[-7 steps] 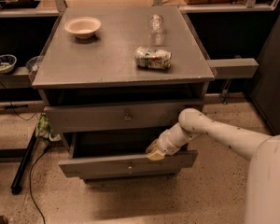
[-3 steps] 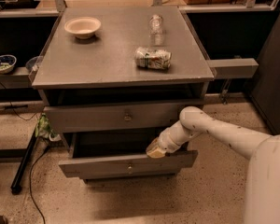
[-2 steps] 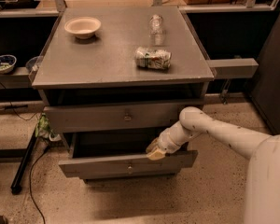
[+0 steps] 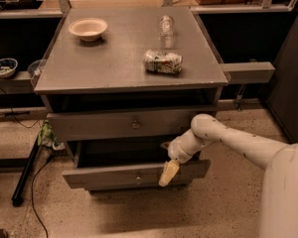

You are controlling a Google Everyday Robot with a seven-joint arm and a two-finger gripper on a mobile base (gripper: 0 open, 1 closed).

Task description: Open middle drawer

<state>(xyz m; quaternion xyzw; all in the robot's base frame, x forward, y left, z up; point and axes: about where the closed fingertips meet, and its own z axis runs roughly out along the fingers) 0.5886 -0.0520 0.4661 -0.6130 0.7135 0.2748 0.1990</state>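
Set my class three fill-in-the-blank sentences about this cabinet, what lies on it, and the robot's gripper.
The middle drawer is ____, its dark inside showing.
The gripper is at that drawer's ____ panel.
The can on the cabinet lies on its ____.
Missing words: open; front; side.

Lab-like room: terrazzo floor (image 4: 139, 217), metal rails (image 4: 238, 7); hand (image 4: 168, 175) at middle drawer (image 4: 109, 176).
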